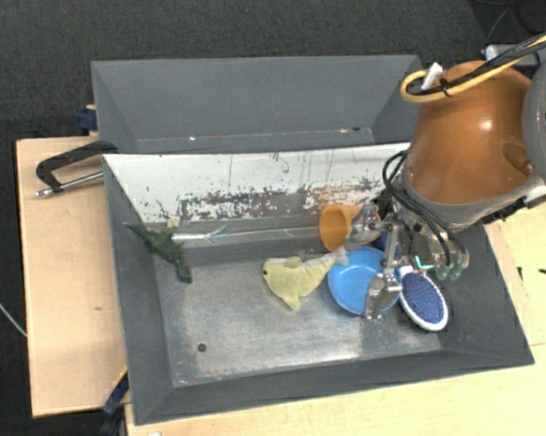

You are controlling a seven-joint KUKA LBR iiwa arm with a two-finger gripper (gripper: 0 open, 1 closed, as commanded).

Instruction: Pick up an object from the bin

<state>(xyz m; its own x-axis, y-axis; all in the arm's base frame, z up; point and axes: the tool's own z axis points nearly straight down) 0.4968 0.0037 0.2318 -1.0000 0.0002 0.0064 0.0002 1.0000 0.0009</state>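
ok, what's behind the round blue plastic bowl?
An orange plastic cup sits just behind the round blue plastic bowl, by the bin's back wall. The gripper covers the bowl's right edge and whatever lies there.

Even overhead light, fairly bright. Glare washing bin (264, 340) far wall white. Highlights gleaming on orange cover (470, 145). Soft shadow under it, right.

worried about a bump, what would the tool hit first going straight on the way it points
Probably the right rim of the blue round dish, right under the tool, though depth is unclear.
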